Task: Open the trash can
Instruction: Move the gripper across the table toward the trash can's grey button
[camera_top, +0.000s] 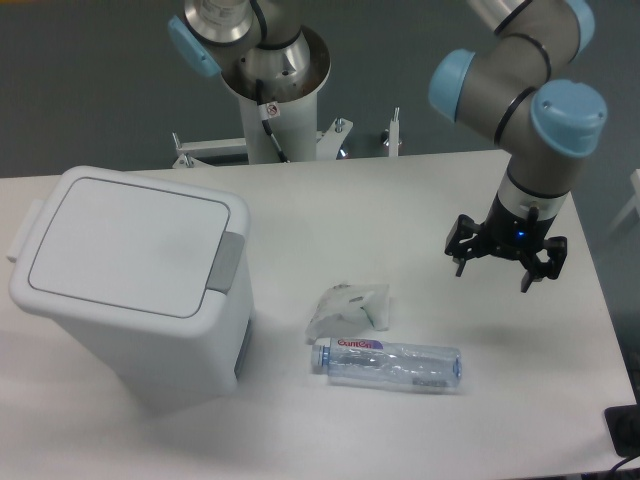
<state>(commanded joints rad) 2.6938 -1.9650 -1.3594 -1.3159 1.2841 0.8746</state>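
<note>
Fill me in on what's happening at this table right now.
One of two robot arms hangs over the right side of the table with its gripper open and empty, touching nothing. The trash can stands at the left, lid shut, with its grey latch facing the middle. Between them lie a clear plastic bottle on its side and a crumpled white wrapper.

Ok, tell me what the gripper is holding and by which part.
Nothing is held. The gripper hangs open above the table, apart from the trash can.
</note>
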